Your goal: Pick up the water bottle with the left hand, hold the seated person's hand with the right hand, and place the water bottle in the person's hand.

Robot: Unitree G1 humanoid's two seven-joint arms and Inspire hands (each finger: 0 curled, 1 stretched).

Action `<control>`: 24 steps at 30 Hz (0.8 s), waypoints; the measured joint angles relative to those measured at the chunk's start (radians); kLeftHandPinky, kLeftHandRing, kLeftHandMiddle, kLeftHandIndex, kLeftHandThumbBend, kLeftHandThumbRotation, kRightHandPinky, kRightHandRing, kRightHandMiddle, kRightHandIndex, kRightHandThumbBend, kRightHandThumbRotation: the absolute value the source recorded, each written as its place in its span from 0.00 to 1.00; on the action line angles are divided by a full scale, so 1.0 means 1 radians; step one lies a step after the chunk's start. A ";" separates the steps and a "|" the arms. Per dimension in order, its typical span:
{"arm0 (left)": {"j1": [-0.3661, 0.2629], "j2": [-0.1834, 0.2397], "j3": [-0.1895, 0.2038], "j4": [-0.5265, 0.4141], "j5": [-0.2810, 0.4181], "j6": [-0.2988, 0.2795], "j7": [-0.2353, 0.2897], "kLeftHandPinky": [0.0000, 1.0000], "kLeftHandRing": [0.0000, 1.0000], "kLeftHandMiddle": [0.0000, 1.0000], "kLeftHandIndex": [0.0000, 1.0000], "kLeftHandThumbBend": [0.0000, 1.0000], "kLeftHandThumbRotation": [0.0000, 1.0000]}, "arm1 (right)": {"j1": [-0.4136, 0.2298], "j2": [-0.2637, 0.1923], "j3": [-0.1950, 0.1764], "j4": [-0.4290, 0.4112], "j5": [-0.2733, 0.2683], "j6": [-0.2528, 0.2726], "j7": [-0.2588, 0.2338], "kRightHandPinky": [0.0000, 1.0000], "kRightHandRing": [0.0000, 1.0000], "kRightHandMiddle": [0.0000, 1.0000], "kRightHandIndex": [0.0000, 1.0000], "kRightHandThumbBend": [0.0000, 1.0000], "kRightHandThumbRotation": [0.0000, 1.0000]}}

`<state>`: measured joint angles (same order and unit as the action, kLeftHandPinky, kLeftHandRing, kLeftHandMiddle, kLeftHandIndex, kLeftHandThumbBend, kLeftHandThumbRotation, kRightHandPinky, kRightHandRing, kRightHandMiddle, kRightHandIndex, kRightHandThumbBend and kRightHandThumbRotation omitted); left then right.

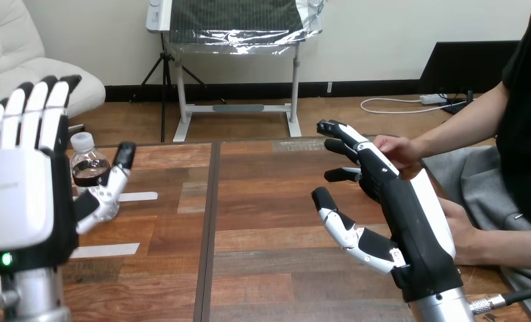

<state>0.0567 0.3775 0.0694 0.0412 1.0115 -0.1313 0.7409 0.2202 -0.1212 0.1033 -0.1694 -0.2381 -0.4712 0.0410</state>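
A clear water bottle (pixel 92 176) with a white cap and a dark label stands upright on the table at the left. My left hand (pixel 21 194) is raised beside it, fingers straight and upward, thumb stretched out in front of the bottle without closing on it. My right hand (pixel 400 208) reaches forward at the right, fingers straight, thumb spread apart. The person's hand (pixel 398 151) rests at the table's right edge, just beyond and beside my right fingers; I cannot tell whether they touch. A second hand of the person (pixel 465 231) lies lower, behind my right wrist.
The wooden table (pixel 269 201) has a dark seam down its middle and white tape strips (pixel 108 250) near the bottle. The person sits close at the right edge.
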 measured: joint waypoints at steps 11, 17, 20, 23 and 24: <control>-0.101 0.063 -0.024 0.128 -0.011 0.020 -0.033 0.90 0.91 0.90 0.87 0.42 0.94 | -0.007 0.000 0.001 0.007 -0.004 0.000 -0.004 0.69 0.86 0.91 0.85 0.25 0.00; -0.157 0.094 -0.049 0.213 -0.022 0.023 -0.046 0.90 0.91 0.90 0.87 0.41 0.97 | -0.014 0.000 0.001 0.018 -0.008 0.000 -0.008 0.69 0.86 0.90 0.84 0.25 0.00; -0.183 0.109 -0.063 0.254 -0.024 0.023 -0.051 0.90 0.91 0.90 0.87 0.41 0.97 | -0.015 0.000 0.001 0.020 -0.008 0.000 -0.010 0.70 0.86 0.90 0.84 0.25 0.00; -0.207 0.120 -0.079 0.293 -0.026 0.023 -0.057 0.91 0.92 0.91 0.88 0.41 0.98 | -0.015 0.000 0.001 0.021 -0.008 0.000 -0.010 0.70 0.86 0.91 0.84 0.25 0.00; -0.218 0.124 -0.086 0.308 -0.028 0.023 -0.059 0.91 0.92 0.91 0.88 0.41 0.98 | -0.015 0.000 0.001 0.021 -0.007 0.000 -0.010 0.71 0.86 0.91 0.83 0.25 0.00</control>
<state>-0.1609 0.5019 -0.0167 0.3487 0.9837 -0.1081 0.6823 0.2051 -0.1212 0.1046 -0.1486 -0.2451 -0.4713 0.0311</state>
